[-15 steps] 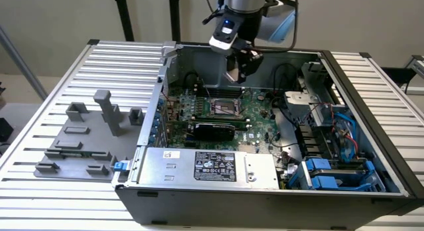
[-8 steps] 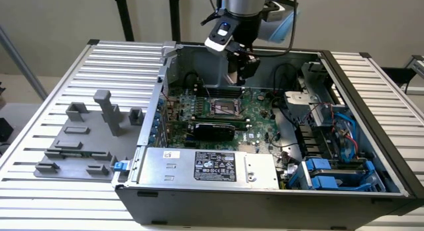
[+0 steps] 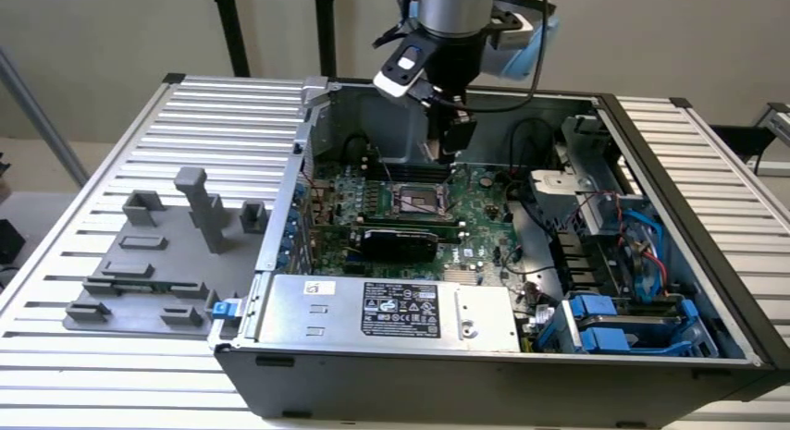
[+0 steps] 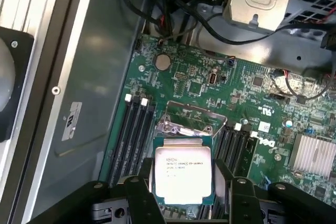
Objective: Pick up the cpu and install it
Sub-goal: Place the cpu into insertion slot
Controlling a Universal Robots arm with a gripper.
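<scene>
The cpu [image 4: 182, 169], a flat square chip with a silver top and printed text, sits between the two black fingers [image 4: 142, 184] of my gripper [image 4: 185, 187], which is shut on its opposite edges. It hangs above the green motherboard [image 4: 210, 85], just in front of the open metal frame of the socket [image 4: 193, 115]. In the exterior view my gripper [image 3: 450, 141] points down inside the open computer case, a little above and behind the dark square socket [image 3: 417, 201].
The case walls [image 3: 324, 116] enclose the board. RAM slots [image 4: 137, 129] flank the socket. The power supply [image 3: 383, 310] fills the front, and drive bays with blue cables [image 3: 617, 264] stand on the exterior view's right. A grey fixture with blocks [image 3: 161, 254] lies on the slatted table.
</scene>
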